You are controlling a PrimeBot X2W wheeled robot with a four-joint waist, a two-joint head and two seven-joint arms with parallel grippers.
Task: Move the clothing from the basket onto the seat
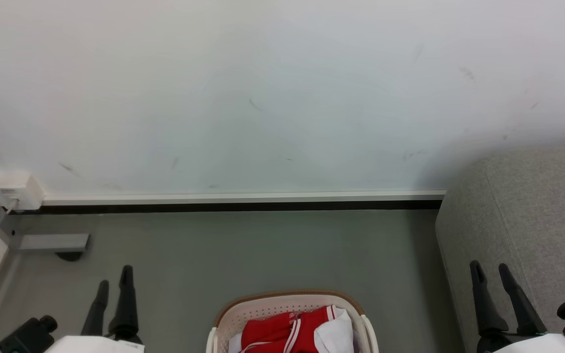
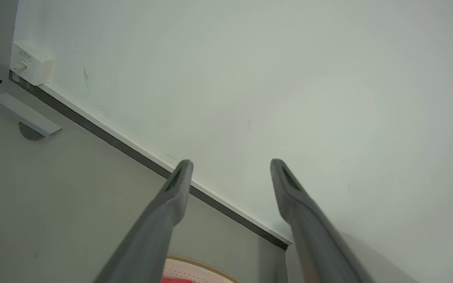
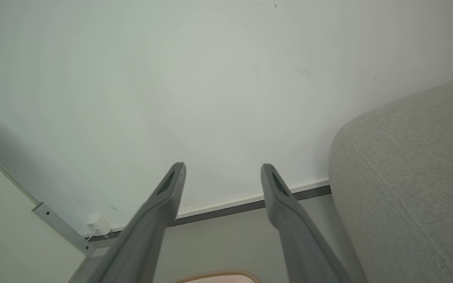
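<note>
Both released, your left gripper and right gripper flank the clothing low in the basket, perhaps nearer left.

even, soft bright light; wrist views bend at edges, tool fingers blurred.

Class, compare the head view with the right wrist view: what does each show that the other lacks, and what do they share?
Head view alone of the two: the red clothing and a white cloth piece inside the basket, plus the open left tool. Right wrist view alone: dark slots on the inner faces of the right tool's fingers. Shared: the open right tool, the basket's brown rim, the grey seat, the white wall box and the skirting.
</note>
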